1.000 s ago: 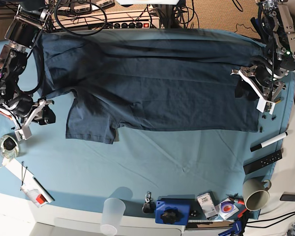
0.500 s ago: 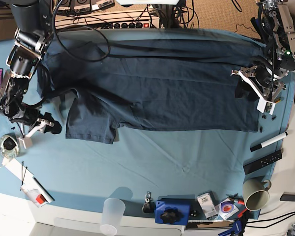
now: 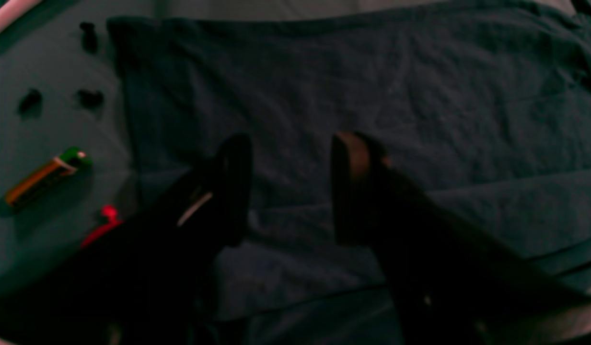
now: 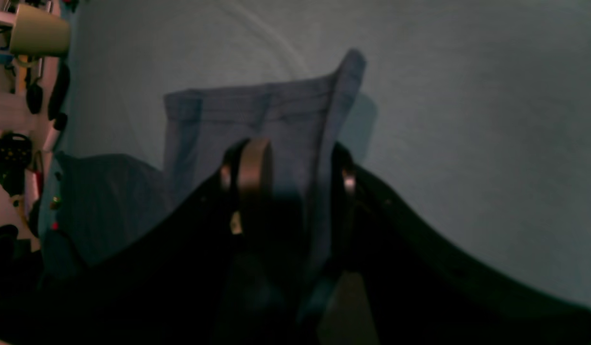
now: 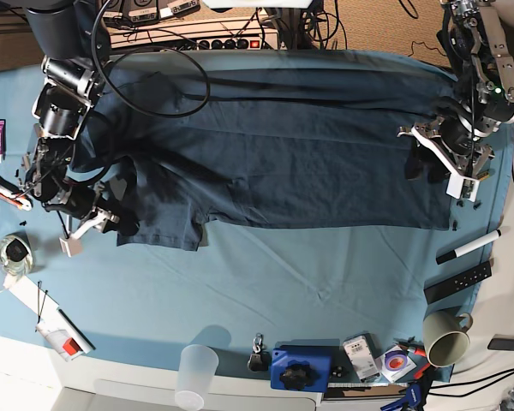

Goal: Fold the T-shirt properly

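The shirt lies spread flat on the blue cloth, collar side by the right claw; that claw's 2 fingers sit on either side of the sleeve, not squeezed tight, so I cannot tell if it grips; the left claw hangs open over the shirt's other end, holding nothing.

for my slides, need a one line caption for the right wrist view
Right gripper straddling a sleeve edge of the dark navy-blue cotton T-shirt, jaws apart, above the teal-blue table cloth.
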Action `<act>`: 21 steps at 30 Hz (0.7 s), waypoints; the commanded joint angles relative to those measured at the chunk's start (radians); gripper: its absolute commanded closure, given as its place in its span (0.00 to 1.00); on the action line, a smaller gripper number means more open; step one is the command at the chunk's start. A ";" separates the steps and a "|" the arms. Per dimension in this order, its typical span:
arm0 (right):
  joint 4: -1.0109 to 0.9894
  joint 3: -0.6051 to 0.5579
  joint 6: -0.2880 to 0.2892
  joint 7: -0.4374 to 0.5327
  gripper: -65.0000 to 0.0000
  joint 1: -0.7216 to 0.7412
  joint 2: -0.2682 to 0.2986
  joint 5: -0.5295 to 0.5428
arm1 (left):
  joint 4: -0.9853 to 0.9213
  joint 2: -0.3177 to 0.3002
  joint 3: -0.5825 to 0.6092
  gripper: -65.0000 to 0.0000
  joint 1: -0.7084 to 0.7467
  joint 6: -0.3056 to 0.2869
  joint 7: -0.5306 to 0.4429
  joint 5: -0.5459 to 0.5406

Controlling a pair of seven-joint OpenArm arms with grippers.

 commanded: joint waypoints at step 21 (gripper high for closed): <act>0.008 0.000 -0.003 -0.005 0.71 0.017 -0.003 -0.087 | -0.234 -0.024 -0.003 0.58 -0.250 -0.011 -0.106 0.145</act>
